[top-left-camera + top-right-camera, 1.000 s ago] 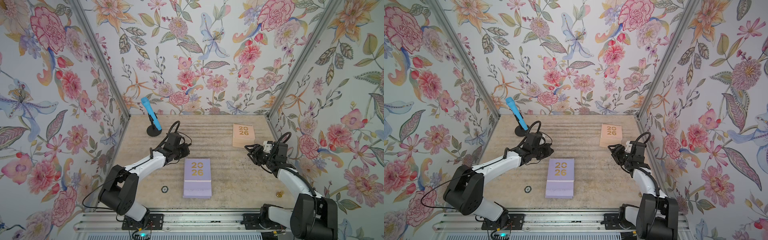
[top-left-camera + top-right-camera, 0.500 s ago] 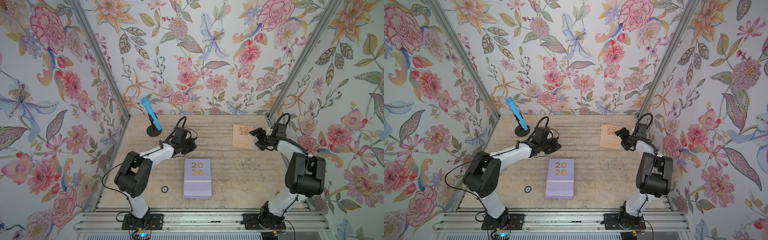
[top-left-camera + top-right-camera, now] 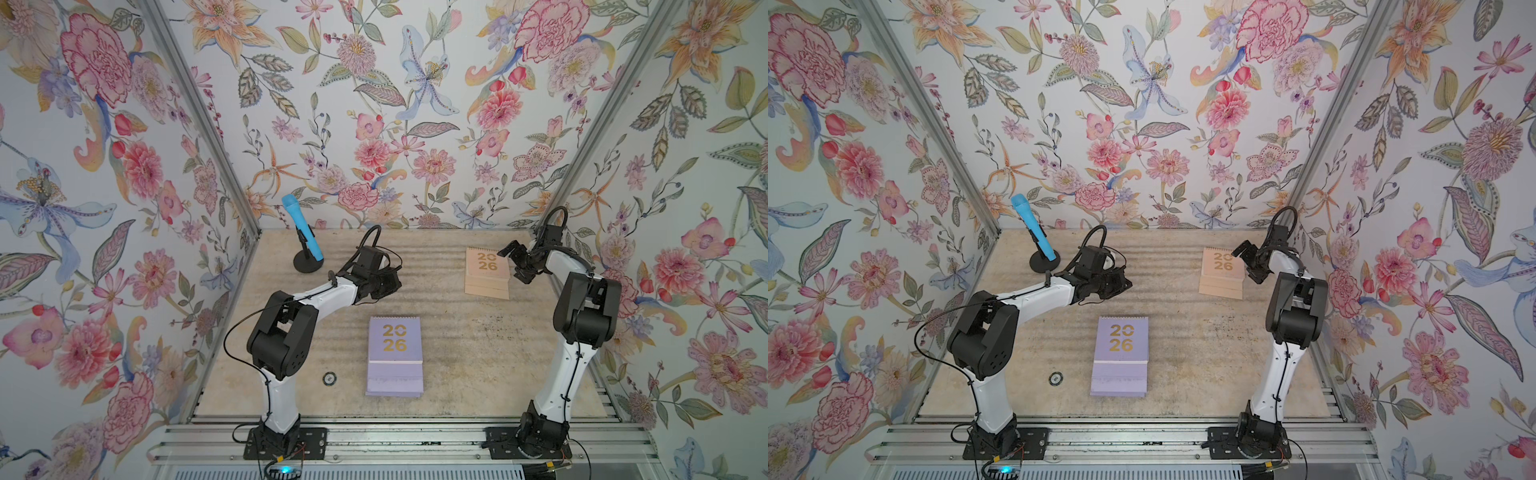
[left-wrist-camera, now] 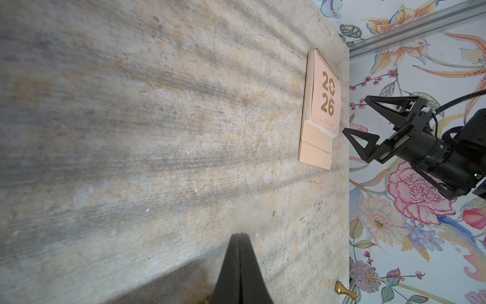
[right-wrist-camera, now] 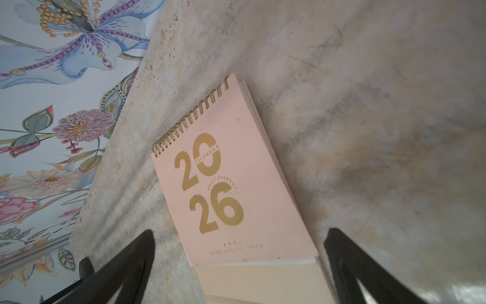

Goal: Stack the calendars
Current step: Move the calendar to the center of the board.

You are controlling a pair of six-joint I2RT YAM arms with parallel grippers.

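**Peach calendar off on its own, right jaws wide open next to it**

Two calendars on the table (image 3: 457,374), both lying flat with the gold "20 26" facing up. The lavender calendar (image 3: 395,357) is around the middle, toward the near edge. The peach calendar (image 3: 487,272) is well apart from it, over by the far right corner, close to the right wall.

The right jaws are spread wide and hang just beside the peach one's right edge, holding nothing. In the right wrist view its lower end shows between the two black fingers (image 5: 123,265), and I can't tell if they touch it.

The left jaws are pressed fully together, empty, over bare table between the blue microphone (image 3: 302,232) and the peach calendar. There's also a small round thing (image 3: 329,378) just left of the lavender one.
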